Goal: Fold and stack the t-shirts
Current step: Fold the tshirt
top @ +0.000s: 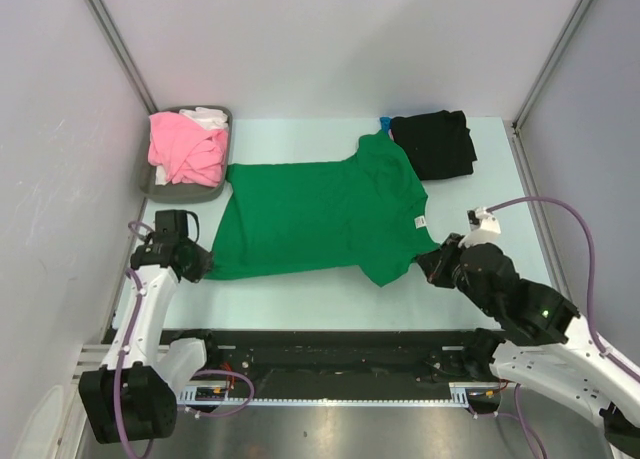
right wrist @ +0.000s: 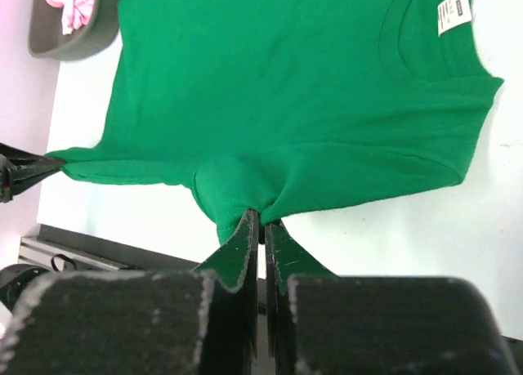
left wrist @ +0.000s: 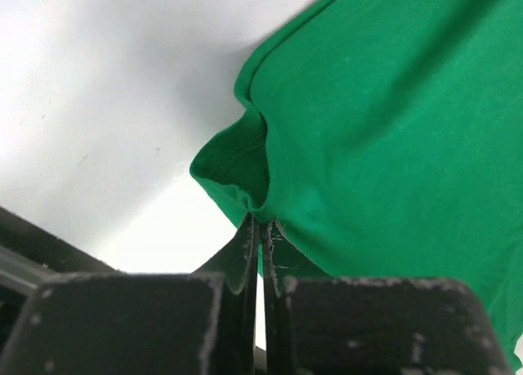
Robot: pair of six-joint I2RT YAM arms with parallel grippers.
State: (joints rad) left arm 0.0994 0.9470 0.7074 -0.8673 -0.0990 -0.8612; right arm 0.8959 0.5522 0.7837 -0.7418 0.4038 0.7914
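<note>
A bright green t-shirt (top: 310, 214) is spread across the middle of the table with its near side lifted by both grippers, its neck and white label (top: 421, 222) toward the right. My left gripper (top: 205, 264) is shut on the shirt's near left hem corner; the left wrist view shows the green cloth (left wrist: 392, 130) bunched between the closed fingertips of that gripper (left wrist: 260, 221). My right gripper (top: 428, 261) is shut on the near sleeve edge, where the green fabric (right wrist: 270, 89) puckers at its tips (right wrist: 261, 220). A folded black t-shirt (top: 435, 144) rests at the back right, with a bit of blue (top: 384, 125) beside it.
A dark grey tray (top: 152, 185) at the back left holds a crumpled pink t-shirt (top: 180, 149) and a white one (top: 208, 116). Grey walls close in on both sides. A black rail (top: 330, 344) runs along the near table edge.
</note>
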